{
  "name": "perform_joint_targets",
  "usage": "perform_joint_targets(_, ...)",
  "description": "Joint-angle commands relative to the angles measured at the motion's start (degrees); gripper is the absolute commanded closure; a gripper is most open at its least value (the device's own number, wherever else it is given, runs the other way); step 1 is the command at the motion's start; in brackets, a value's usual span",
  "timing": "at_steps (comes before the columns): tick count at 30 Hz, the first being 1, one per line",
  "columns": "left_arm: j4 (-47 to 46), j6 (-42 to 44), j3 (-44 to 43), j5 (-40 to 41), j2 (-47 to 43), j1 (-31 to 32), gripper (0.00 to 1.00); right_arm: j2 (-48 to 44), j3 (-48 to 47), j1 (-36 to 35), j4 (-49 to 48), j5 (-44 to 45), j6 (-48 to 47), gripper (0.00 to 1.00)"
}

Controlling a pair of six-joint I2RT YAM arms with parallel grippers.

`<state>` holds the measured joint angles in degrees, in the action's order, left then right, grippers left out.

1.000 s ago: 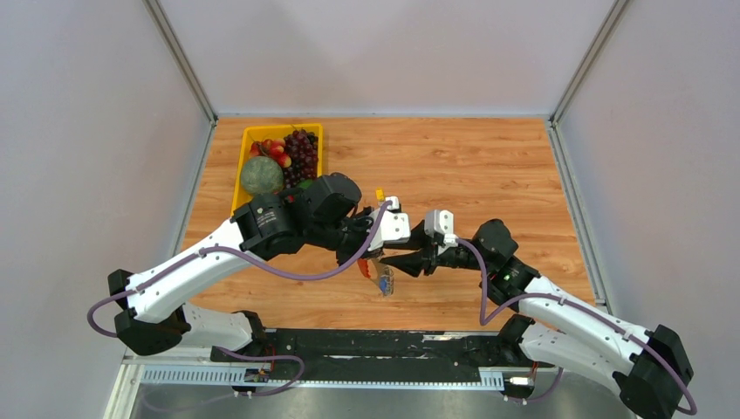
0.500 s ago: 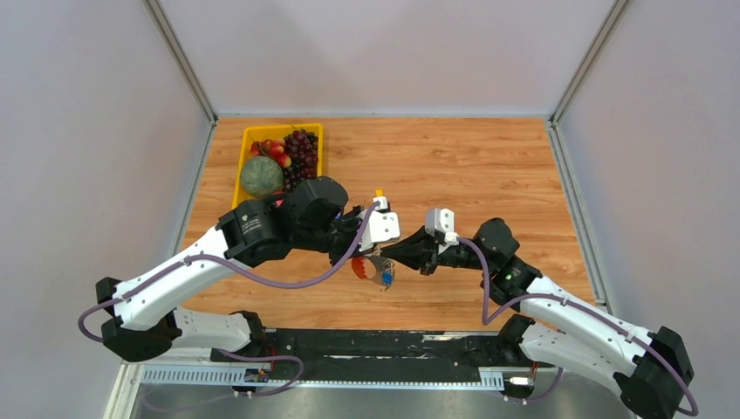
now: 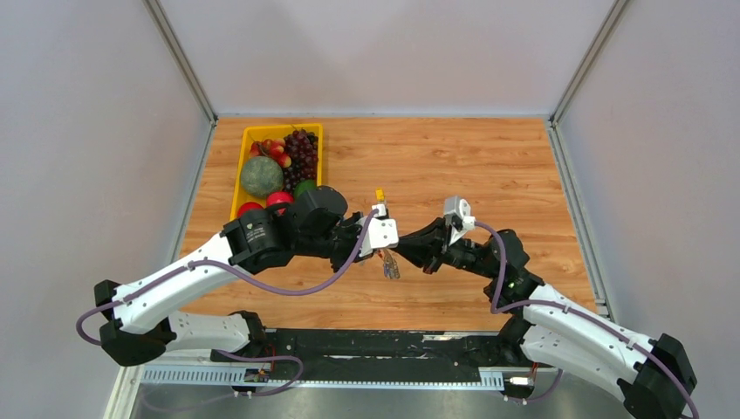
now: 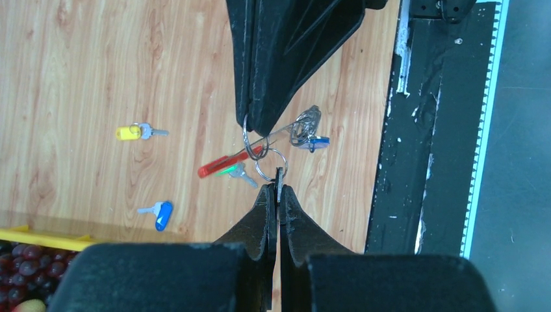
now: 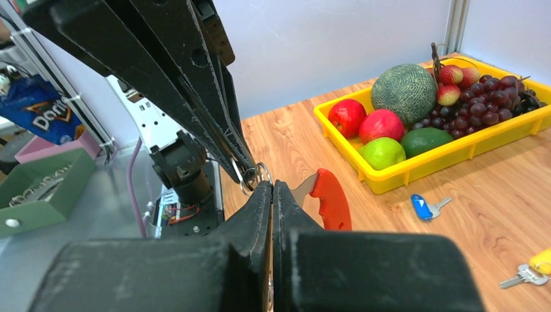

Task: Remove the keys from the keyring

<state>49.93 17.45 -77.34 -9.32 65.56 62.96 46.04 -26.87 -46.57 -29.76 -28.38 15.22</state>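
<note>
Both grippers meet above the table's near middle. My right gripper [image 5: 271, 184] is shut on the keyring [image 5: 305, 189], whose red band [image 5: 331, 201] and silver wire loops [image 5: 258, 174] stick out past its fingertips. My left gripper [image 4: 278, 188] is shut on one silver loop [image 4: 269, 162]. A blue key [image 4: 316, 141] hangs from the keyring too. A yellow key, a green key and another blue key [image 4: 159, 214] lie loose on the table. From above, the keyring [image 3: 389, 266] dangles between the two grippers.
A yellow fruit tray [image 3: 245, 135] with a melon, grapes and apples stands at the back left, just behind my left arm. The black base rail [image 4: 442, 130] runs along the near table edge. Grey walls enclose the table [image 3: 489, 166].
My left gripper has barely moved and my right wrist has moved right and farther back. The keyring has turned, so less of its red band shows from above.
</note>
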Motion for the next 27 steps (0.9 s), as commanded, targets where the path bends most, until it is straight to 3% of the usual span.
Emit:
perform_joint_targets(1, -3.11, 0.87, 0.75, -0.31, -1.60, 0.37, 1.00, -2.81, 3.27, 0.07, -10.62, 4.43, 7.87, 1.00)
perform_joint_targets(2, -3.06, 0.90, 0.68, -0.10, -1.65, 0.34, 1.00, -3.09, 3.88, 0.14, -10.82, 4.44, 7.99, 0.95)
perform_joint_targets(5, -2.55, 1.18, -0.13, 0.20, -1.79, 0.33, 1.00, -3.58, 4.13, 0.14, -6.48, 4.44, 5.96, 0.65)
perform_joint_targets(8, -1.77, 1.74, -1.15, -0.08, -1.94, 0.36, 1.00, -3.61, 3.20, 0.16, -1.55, 3.55, 1.50, 0.55)
perform_joint_targets(19, -0.74, 2.39, -2.71, -1.55, -2.62, 0.34, 1.00, -2.02, -2.78, -1.31, 7.36, -2.04, -16.85, 0.56)
perform_joint_targets(27, -0.91, 2.32, -3.43, -1.66, -2.63, 0.37, 1.00, 3.03, -5.67, -4.98, 7.26, -2.13, -22.12, 0.59)
